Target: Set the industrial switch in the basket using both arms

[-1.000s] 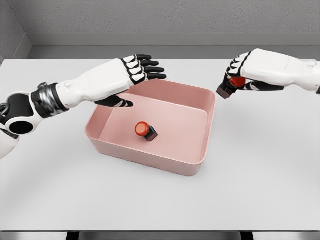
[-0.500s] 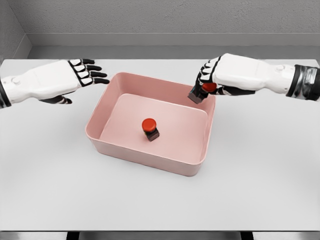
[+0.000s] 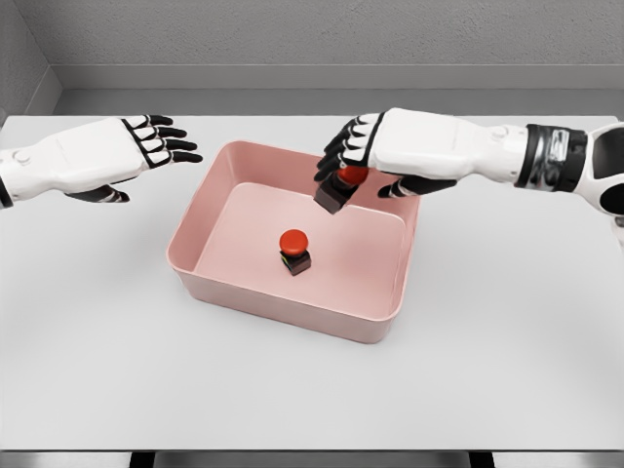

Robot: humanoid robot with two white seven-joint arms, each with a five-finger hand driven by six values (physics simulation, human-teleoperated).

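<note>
1. My right hand (image 3: 366,161) is letting go of an industrial switch (image 3: 339,189), red button w/ dark base, tilted above the far side of the pink basket (image 3: 292,302).
2. I see a 2nd switch (image 3: 293,251) upright on the basket floor, near center.
3. Left hand (image 3: 132,146) hovers over the white table (image 3: 97,370) left of the basket, fingers spread, holding nothing.

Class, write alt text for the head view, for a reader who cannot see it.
The right hand releases a red-buttoned industrial switch above a pink basket on a white table. A second switch stands upright on the basket floor, and the left hand hovers open to the basket's left.
</note>
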